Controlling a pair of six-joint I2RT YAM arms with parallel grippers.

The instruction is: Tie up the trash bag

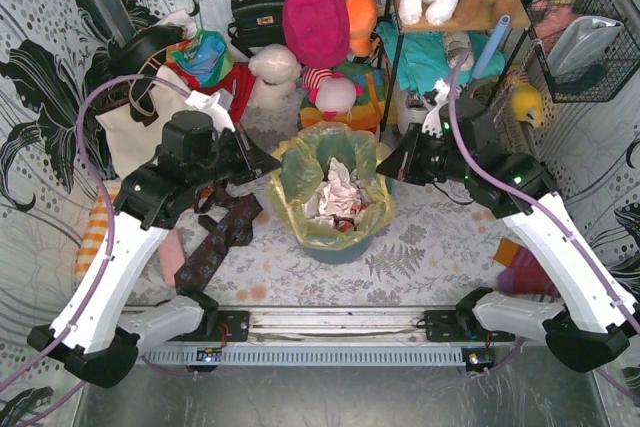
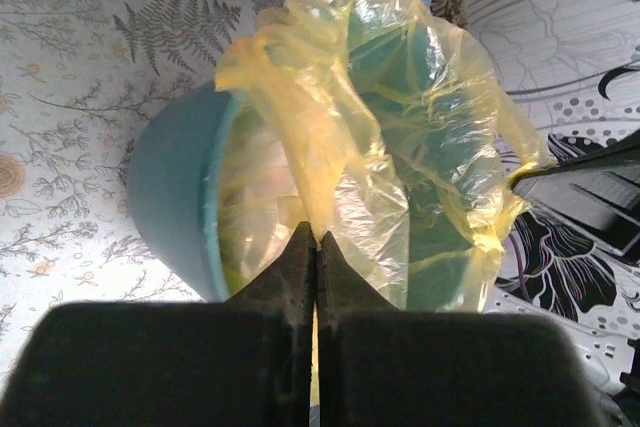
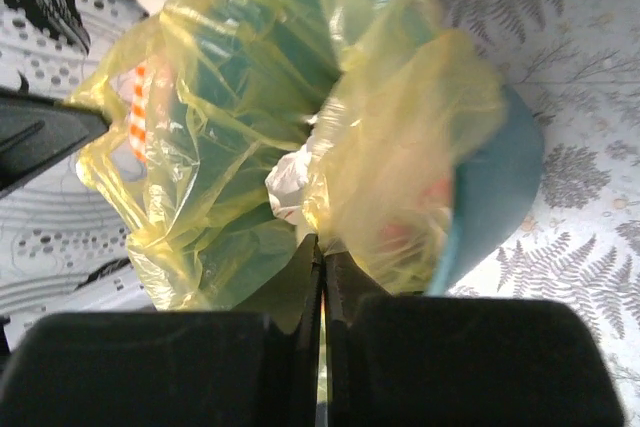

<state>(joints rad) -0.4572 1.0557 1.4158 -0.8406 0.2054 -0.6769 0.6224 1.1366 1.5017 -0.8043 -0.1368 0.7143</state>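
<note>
teal bin [image 1: 340, 247]: between the 2 grippers, bag inside
trash bag [image 1: 300, 162]: rim pulled up off the bin, spans both fingertips
left gripper [image 2: 316, 242]: pinched tight on bag rim
right gripper [image 3: 321, 247]: pinched tight on opposite rim
crumpled white paper [image 1: 335, 192]: in bag, below both tips

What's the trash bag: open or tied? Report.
Open: the trash bag gapes over the teal bin, paper showing inside; left gripper and right gripper pinch its rim.

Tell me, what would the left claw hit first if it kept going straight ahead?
The left gripper, shut, pinches the thin translucent yellow-green plastic trash bag; straight on it would meet more of that film first, then probably the teal round plastic bin.
</note>
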